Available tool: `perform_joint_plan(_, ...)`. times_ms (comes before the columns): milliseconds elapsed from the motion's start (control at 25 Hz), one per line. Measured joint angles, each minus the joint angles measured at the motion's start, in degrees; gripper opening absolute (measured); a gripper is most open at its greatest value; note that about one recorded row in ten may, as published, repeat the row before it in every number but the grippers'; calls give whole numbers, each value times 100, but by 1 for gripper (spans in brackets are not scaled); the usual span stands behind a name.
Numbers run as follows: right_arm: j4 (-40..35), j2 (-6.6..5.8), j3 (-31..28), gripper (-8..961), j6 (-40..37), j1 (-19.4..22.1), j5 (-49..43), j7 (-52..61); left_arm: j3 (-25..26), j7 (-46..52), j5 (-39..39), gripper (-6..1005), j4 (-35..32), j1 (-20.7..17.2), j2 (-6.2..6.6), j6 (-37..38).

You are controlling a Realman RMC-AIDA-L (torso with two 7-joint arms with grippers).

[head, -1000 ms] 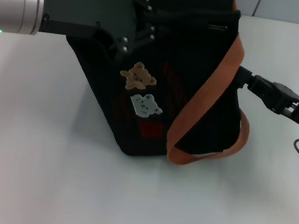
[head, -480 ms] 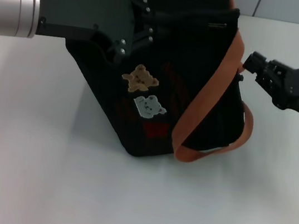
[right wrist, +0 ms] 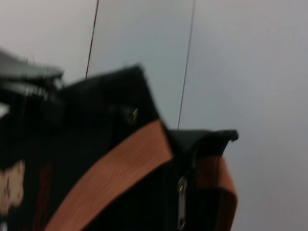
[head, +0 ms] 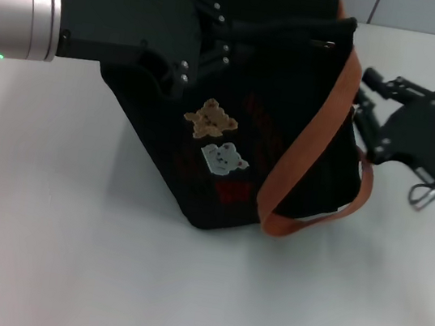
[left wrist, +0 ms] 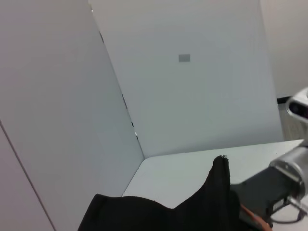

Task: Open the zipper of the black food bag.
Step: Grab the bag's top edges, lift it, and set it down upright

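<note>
The left gripper [head: 218, 48] clamps the bag [head: 231, 124] at its upper edge, bracing it tilted on the table [head: 64, 255]; the right gripper [head: 370, 100], fingers spread, sits beside the strap [head: 308, 156].

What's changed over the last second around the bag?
The right gripper has pulled back from the bag's right side and turned, its fingers now open just beside the orange strap. The black food bag shifted slightly right. The left gripper stays clamped on the bag's upper left edge.
</note>
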State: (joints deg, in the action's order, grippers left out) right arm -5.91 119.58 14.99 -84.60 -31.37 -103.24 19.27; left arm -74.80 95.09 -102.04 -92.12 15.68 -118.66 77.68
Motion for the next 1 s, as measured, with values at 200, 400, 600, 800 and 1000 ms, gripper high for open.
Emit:
perform_joint_plan(200, 631, 9, -53, 213, 277, -145, 73, -1642, -23, 0, 31, 109, 33, 11, -13, 5)
perform_joint_plan(400, 1122, 12, -212, 213, 370, -258, 78, -2721, -26, 0, 133, 108, 86, 21, -5, 10)
perform_joint_plan(600, 1223, 14, -215, 275, 394, -308, 60, -2871, -28, 0, 140, 108, 96, 25, -7, 10)
perform_joint_plan(800, 1477, 21, -290, 313, 357, -298, 70, -3444, -37, 0, 150, 109, 173, 79, -9, -1)
perform_joint_plan(1000, 1540, 21, -463, 350, 113, -277, 70, -3563, -78, 0, 154, 110, 257, 143, -16, -13)
